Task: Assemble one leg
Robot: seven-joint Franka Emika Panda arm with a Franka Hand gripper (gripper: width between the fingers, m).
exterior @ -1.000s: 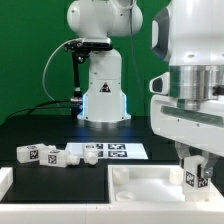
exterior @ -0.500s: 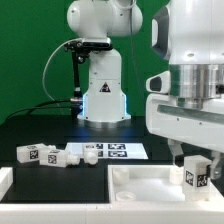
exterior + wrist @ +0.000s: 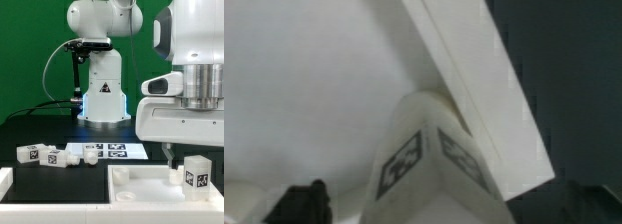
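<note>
A white leg [image 3: 197,172] with a black-and-white tag stands upright in the corner of the large white tray-like panel [image 3: 140,188], at the exterior view's right. My gripper [image 3: 193,150] hangs just above the leg's top, open and holding nothing. In the wrist view the leg [image 3: 429,165] rises between my two dark fingertips [image 3: 304,202], with a gap on each side. The panel's floor [image 3: 313,80] and raised rim [image 3: 464,70] lie beyond it.
Three more tagged legs [image 3: 38,154] [image 3: 62,158] [image 3: 92,155] lie on the black table at the exterior view's left. The marker board [image 3: 118,152] lies behind the panel. A white part's edge [image 3: 5,182] shows at bottom left. The arm's base [image 3: 103,95] stands behind.
My gripper has let go of the leg. The leg stays standing in the panel's corner.
</note>
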